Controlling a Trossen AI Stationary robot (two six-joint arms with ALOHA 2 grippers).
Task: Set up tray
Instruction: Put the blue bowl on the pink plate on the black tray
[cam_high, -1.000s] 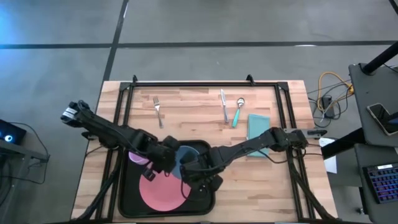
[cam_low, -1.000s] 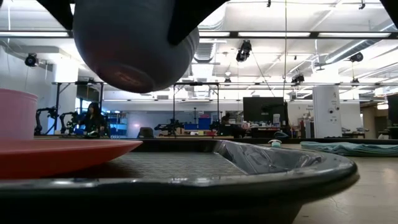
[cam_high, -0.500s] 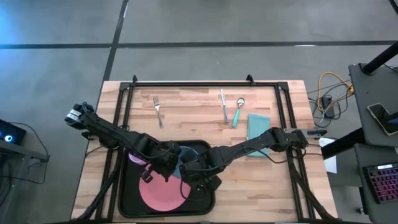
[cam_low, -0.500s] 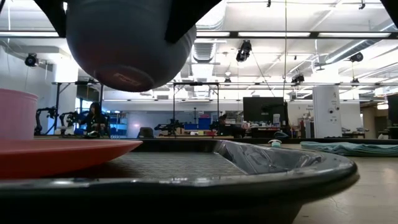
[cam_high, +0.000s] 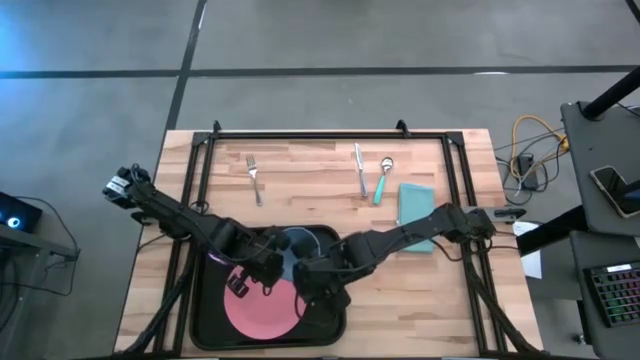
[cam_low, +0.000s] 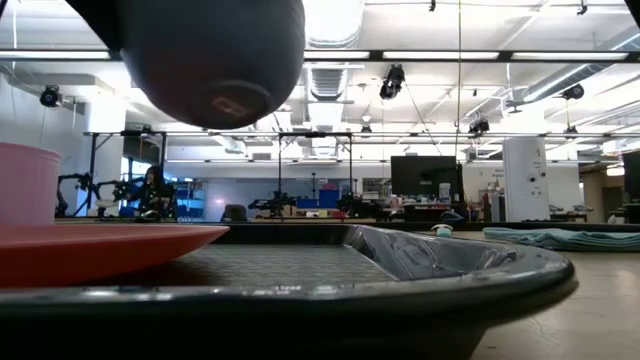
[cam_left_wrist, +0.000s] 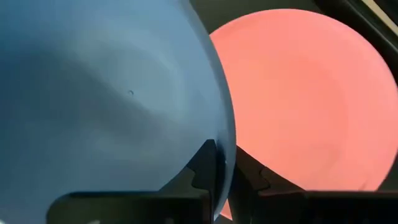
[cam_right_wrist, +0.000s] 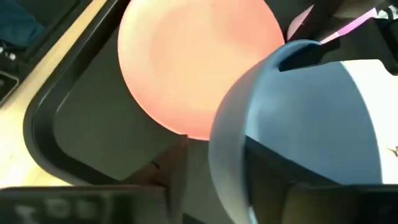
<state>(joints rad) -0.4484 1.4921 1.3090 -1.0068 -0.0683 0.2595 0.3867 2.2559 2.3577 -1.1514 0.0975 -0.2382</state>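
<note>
The black tray (cam_high: 200, 300) lies at the table's near left, with a pink plate (cam_high: 262, 312) on it and a pink cup (cam_low: 25, 185) at its left. A blue-grey bowl (cam_high: 292, 250) hangs tilted above the tray, clear of the plate (cam_low: 100, 245). My left gripper (cam_left_wrist: 225, 168) is shut on the bowl's rim. My right gripper (cam_right_wrist: 214, 180) is open at the opposite rim. One of its fingers (cam_right_wrist: 177, 183) stands outside the wall with a gap, the other inside. Whether the inner one touches, I cannot tell. My left gripper pinches the bowl's rim (cam_left_wrist: 219, 140) between its two fingers, one finger inside the bowl and one outside. The fingers slant down from the table's left. The bowl (cam_low: 215, 60) hangs lifted clear of the tray and plate, tilted.
A fork (cam_high: 254, 178), a knife (cam_high: 358, 170), a teal-handled spoon (cam_high: 383, 178) and a folded teal cloth (cam_high: 415, 205) lie on the bare wood beyond the tray. A black frame (cam_high: 300, 135) runs along the table's far edge and sides.
In the low view the dark finger of my right gripper that lay against the bowl's right side has come off it. The bowl has tipped so its underside faces the near edge more, and has shifted a little toward the table's left, staying clear of the tray.
</note>
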